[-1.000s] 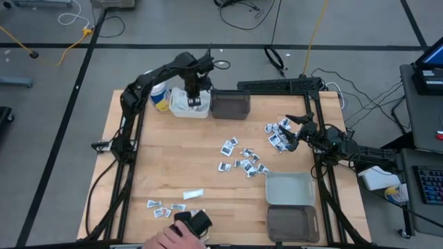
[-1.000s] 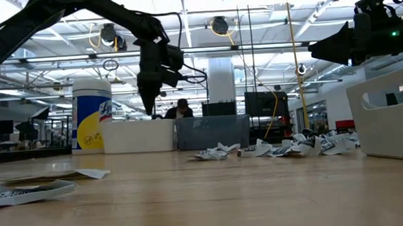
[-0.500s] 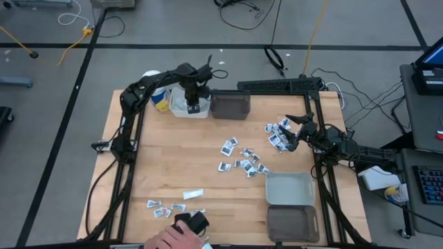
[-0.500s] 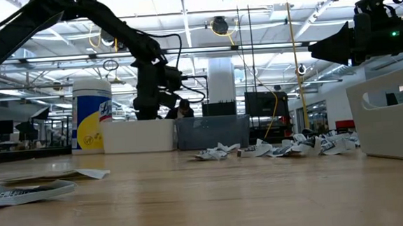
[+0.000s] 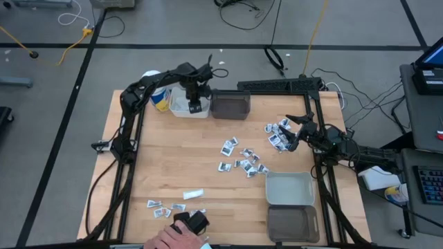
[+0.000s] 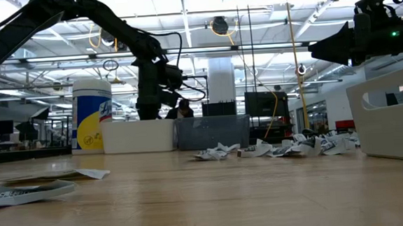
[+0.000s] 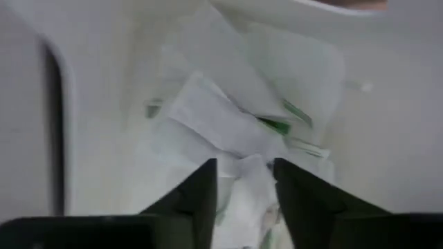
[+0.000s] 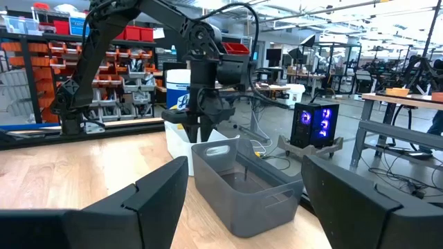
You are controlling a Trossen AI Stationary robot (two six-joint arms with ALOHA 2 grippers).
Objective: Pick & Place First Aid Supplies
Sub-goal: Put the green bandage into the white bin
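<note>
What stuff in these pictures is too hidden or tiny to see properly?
- Print on the packets: too small in the high view.
- Inside the white bin: its wall hides it in the low view; the left tool covers part in the left wrist view.
- The person's hand: cut off by the high view's bottom edge.

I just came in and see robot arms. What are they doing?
They are sorting first aid packets into bins. The left gripper is down inside the white bin at the table's far edge, its fingers parted over white packets piled there. The right gripper waits open above the scattered packets. A person's hand rests at the near edge.
</note>
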